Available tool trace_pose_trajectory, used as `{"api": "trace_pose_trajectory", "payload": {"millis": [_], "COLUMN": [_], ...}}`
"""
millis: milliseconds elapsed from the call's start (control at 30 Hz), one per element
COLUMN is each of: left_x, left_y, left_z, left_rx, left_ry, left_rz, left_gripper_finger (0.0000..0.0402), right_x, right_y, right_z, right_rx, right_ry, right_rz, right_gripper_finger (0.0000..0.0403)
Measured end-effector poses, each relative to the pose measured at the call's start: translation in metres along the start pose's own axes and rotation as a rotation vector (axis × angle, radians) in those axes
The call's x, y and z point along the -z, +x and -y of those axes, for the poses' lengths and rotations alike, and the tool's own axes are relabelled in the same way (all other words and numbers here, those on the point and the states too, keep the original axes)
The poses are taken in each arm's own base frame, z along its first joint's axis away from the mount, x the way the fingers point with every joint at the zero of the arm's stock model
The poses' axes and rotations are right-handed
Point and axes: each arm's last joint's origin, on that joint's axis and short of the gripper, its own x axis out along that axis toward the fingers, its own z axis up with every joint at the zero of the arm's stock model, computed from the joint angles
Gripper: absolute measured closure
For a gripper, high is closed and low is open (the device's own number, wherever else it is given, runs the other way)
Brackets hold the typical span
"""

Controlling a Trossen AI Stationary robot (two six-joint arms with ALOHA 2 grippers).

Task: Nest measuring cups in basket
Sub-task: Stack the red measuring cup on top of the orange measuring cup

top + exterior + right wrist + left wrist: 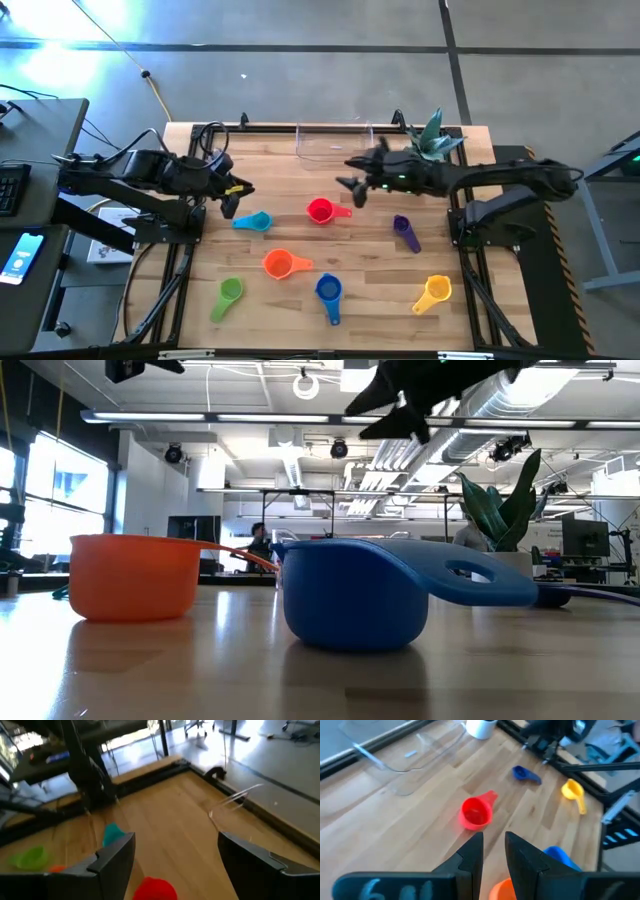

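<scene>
Cups [320, 210] scattered — basket [333, 142] at table's far edge.

Wooden slatted table top [300, 300] standing on a grey concrete floor [300, 90] crossed by dark seams. A dark desk [40, 130] stands at one side, bearing a keyboard [8, 188]. Beyond the table: an open hall with exposed ceiling ducts [500, 400], strip lights [250, 417] and a bright window [60, 490] (daylight entering).
</scene>
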Motion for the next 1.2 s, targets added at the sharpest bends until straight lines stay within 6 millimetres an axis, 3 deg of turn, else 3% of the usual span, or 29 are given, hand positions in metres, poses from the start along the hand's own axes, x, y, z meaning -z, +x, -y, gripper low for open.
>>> {"api": "trace_pose_trajectory", "payload": {"millis": [267, 500, 1200], "left_x": [0.000, 0.000, 0.000], "left_y": [0.000, 0.000, 0.000], "left_z": [-0.002, -0.002, -0.002], "left_rx": [-0.057, -0.057, -0.056], "left_ry": [0.027, 0.032, 0.022], "left_rz": [0.025, 0.025, 0.026], "left_gripper_finger": [0.0332, 0.0332, 0.0332], "right_x": [0.019, 0.040, 0.095], "right_y": [0.058, 0.094, 0.127], "right_z": [-0.004, -0.005, 0.009], "right_rx": [-0.056, -0.078, -0.048], "right_ry": [-0.147, -0.217, -0.171], "right_rz": [-0.200, -0.301, -0.546], "right_gripper_finger": [0.0128, 0.0128, 0.0128]}}
